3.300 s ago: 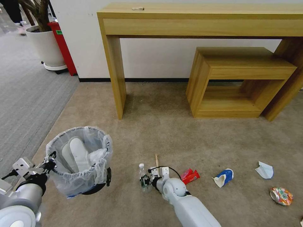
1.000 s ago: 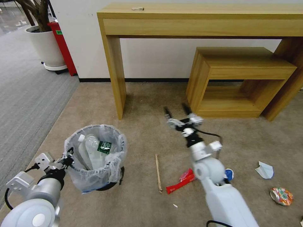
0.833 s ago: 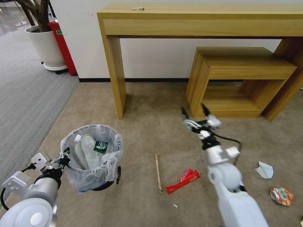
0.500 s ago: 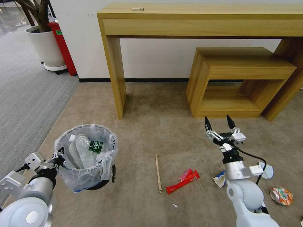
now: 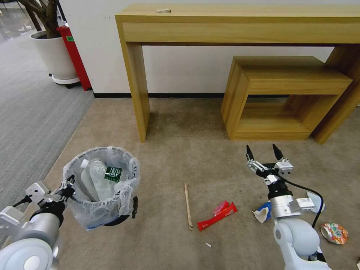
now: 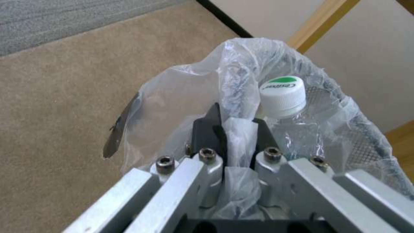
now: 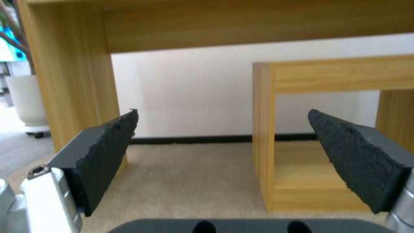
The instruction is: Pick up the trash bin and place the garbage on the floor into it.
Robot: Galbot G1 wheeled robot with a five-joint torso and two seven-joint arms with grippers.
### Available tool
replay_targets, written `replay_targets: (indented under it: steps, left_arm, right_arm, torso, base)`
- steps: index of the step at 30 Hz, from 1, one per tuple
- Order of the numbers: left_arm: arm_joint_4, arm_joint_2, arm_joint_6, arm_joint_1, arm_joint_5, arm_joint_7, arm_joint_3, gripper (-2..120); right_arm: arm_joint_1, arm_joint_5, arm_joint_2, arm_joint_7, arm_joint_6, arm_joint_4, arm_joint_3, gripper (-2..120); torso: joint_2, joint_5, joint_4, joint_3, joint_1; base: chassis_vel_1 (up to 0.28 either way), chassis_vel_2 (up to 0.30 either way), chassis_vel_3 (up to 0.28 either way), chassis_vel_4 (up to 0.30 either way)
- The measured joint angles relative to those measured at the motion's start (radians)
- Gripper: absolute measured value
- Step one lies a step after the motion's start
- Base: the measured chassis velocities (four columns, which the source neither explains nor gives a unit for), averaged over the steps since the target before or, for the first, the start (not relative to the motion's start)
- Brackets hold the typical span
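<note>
You can't see the base of the trash bin (image 5: pixel 112 219); its bag covers the wall, and only a dark sliver shows at about 5 o'clock under it. The left gripper (image 6: pixel 235 129) has its fingertips buried in bag plastic, so the rim between them is hidden from you. The blue-white cup (image 5: pixel 263 212) sits half behind the right arm at its 9 o'clock. A white scrap (image 5: pixel 318 202) at 3 o'clock of that arm is partly covered by cable. The crushed can (image 5: pixel 333 233) label is too small to read.
</note>
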Motion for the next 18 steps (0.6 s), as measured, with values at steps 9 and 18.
replay_targets:
  steps: [9,18]
  left_arm:
    - [0.000,-0.003,-0.001,0.006,0.007,0.003,0.002,3]
    - [0.003,-0.004,-0.001,0.004,0.024,0.003,0.006,3]
  right_arm:
    - [0.063,0.037,-0.030,0.043,-0.142,-0.135,-0.131,100]
    - [0.177,0.179,-0.044,0.143,-0.440,-0.252,-0.298,100]
  torso:
    - [0.000,0.0000,-0.0001,0.000,0.000]
    - [0.000,0.0000,-0.0001,0.000,0.000]
  base:
    - [0.000,0.000,0.000,0.000]
    - [0.000,0.000,0.000,0.000]
